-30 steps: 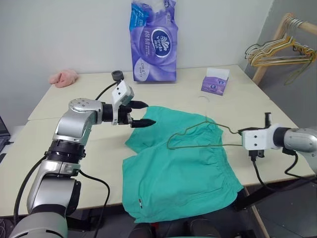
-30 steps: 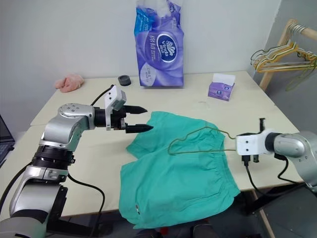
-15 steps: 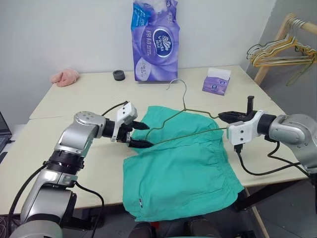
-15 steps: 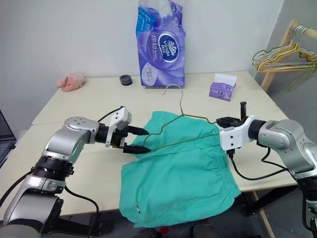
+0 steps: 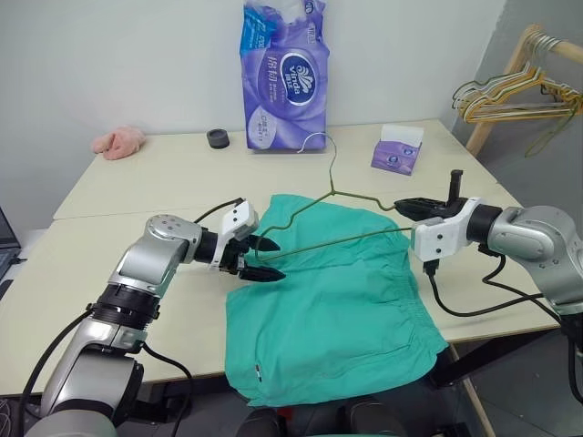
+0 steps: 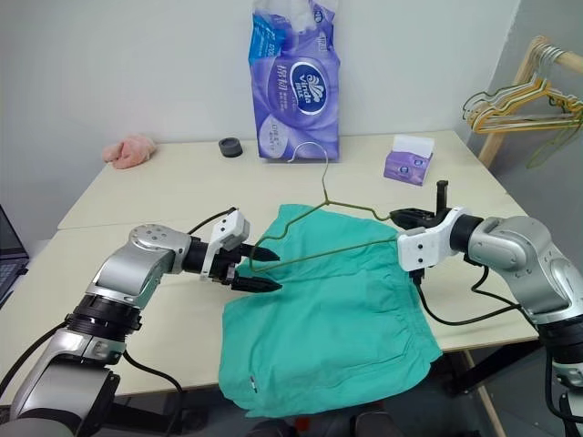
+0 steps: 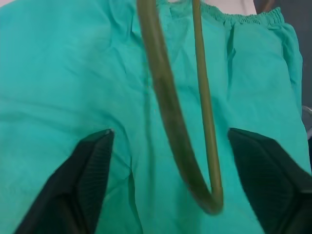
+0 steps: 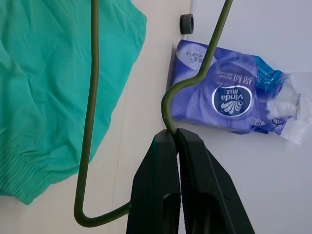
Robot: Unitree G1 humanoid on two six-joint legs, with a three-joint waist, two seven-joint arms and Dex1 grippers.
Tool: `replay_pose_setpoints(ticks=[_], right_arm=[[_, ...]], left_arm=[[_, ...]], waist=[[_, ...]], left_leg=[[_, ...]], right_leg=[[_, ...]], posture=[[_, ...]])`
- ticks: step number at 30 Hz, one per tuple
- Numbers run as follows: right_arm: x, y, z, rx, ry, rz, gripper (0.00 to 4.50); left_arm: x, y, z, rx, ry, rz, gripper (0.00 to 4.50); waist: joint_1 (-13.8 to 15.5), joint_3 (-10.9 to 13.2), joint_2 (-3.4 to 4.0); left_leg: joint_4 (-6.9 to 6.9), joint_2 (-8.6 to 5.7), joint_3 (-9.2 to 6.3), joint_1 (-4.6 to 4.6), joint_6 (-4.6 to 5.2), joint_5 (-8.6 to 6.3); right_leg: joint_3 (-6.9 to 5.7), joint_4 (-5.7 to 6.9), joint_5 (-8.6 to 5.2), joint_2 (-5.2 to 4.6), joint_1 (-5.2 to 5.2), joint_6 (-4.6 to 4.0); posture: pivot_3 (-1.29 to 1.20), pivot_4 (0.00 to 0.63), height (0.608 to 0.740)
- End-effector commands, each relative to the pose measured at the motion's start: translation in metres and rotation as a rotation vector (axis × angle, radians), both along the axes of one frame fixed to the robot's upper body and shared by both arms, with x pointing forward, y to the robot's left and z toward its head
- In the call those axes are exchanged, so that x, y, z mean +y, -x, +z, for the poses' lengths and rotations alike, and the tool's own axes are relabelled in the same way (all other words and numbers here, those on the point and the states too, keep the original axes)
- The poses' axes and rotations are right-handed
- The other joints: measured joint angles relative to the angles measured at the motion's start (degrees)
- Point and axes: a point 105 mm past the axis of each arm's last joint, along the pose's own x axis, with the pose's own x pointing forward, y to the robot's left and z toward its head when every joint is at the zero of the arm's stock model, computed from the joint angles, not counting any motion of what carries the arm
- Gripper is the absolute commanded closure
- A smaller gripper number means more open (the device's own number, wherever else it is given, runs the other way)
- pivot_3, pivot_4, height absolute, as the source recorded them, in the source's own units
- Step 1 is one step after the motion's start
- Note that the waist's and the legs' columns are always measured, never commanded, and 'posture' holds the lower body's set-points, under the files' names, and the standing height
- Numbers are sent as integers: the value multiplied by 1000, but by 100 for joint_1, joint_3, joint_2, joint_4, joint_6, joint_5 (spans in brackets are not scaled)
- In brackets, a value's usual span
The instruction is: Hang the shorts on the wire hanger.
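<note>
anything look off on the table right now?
Nothing spilled or damaged. The shorts lie rumpled, their lower hem hanging over the table's near edge. The right gripper pinches the wire hanger, holding it tilted above them, its far corner between the left gripper's open fingers.

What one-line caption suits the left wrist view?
Open left gripper straddling the wire hanger's corner above the shorts.

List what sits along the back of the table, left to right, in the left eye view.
pink cloth → small black ring → purple tissue pack → small purple tissue box
</note>
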Motion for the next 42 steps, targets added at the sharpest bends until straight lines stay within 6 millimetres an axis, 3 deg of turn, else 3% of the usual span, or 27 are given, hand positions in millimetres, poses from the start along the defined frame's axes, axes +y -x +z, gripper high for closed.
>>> replay_pose_setpoints(ticks=[1, 9, 10, 15, 19, 23, 26, 29, 32, 37, 42], right_arm=[[3, 3, 15, -71, -12, 25, 4500], [6, 4, 11, -59, 0, 49, 4500], [7, 5, 9, -51, 0, 55, 4500], [8, 10, 7, -9, -38, 63, 4500], [4, 15, 1, 55, -22, 55, 3466], [-4, 26, -5, 145, 36, 60, 2085], [-8, 33, -1, 237, -14, 38, 1094], [-20, 41, 12, 488, -259, -83, 1094], [-30, 51, 11, 687, -318, -167, 1094], [-20, 54, -5, 869, -396, -227, 1094], [-13, 40, -20, 944, -442, -302, 1094]], left_arm=[[-4, 0, 14, 4, 72, 7, 1865], [-8, 10, 10, 52, 86, -12, 4370], [-9, 10, 10, 50, 84, -12, 4476], [-9, 13, 8, 45, 74, -11, 4476], [-9, 12, 6, 23, 59, -3, 4500], [-8, 7, 4, -9, 39, 27, 4500], [-8, 6, 2, -18, 32, 29, 4500], [-2, 9, 0, -70, -25, -2, 4500], [2, 13, -1, -101, -53, -27, 4500], [-2, 22, 2, -151, -83, -99, 4500], [-11, 28, 5, -187, -89, -153, 4500]], waist=[[0, 0, 0], [-2, 0, 0], [-1, 0, 0], [1, 0, 0], [3, 0, 0], [8, 0, 0], [11, 0, 0], [14, 0, -1], [7, 1, 0], [13, 1, -1], [10, 1, -1]], left_leg=[[0, 0, 0, 0, 0, 0], [-1, 0, -1, 0, 0, 0], [-1, 0, -1, 0, 0, 0], [0, 0, -1, 0, 0, 0], [0, 0, -2, 0, 0, 0], [0, 0, -5, 0, 0, 0], [1, 0, -4, 0, 0, 0], [1, 0, -7, 1, 0, 0], [-1, 1, -11, 1, 0, 0], [-1, 4, -26, 1, 0, 0], [-1, 3, -23, -1, 0, 0]], right_leg=[[0, 0, 0, 0, 0, 0], [1, 1, 0, 5, -1, 0], [1, 1, 0, 5, 0, 0], [1, 1, 0, 5, 0, 0], [1, 1, 0, 4, 1, -1], [0, 0, 0, 3, 2, 0], [0, 0, 0, 1, 2, 0], [0, 0, 0, -4, 4, 0], [0, -1, 1, -12, 5, -1], [-4, -4, -3, -15, 9, -1], [-3, -3, -18, -16, 7, 24]], posture=[[-115, 50, 740], [-114, 51, 740], [-112, 51, 740], [-111, 50, 740], [-111, 51, 740], [-111, 51, 740], [-113, 52, 740], [-124, 52, 740], [-124, 52, 740], [-127, 48, 740], [-123, 47, 740]])
